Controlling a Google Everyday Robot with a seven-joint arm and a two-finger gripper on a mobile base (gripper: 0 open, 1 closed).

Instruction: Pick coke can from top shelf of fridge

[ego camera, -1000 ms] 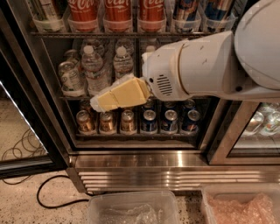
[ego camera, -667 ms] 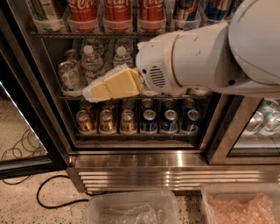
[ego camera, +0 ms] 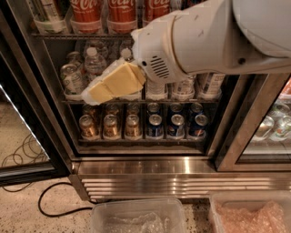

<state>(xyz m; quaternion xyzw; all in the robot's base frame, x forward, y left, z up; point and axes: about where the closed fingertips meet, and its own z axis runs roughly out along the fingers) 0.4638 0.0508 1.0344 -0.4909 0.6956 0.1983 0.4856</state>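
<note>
Camera view is showing the gripper (ego camera: 94, 93) hanging in front of the rack of water bottles (ego camera: 94, 61), pointing down and left off the white arm (ego camera: 204, 41); whether it is open or closed cannot be told. The coke can (ego camera: 122, 11) is standing above it among other red cans on the top shelf (ego camera: 77, 36) of the fridge (ego camera: 182, 175), apart from the gripper, with gold cans (ego camera: 110, 126) and blue cans (ego camera: 175, 126) sitting lowest.

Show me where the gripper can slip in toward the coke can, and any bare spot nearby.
Top shelf is packed: coke cans stand side by side, a tub at their left. Bottles and small cans fill the racks below. The gripper hangs before the bottles. Bare: the steel ledge under the lowest rack, and floor by the cable.
</note>
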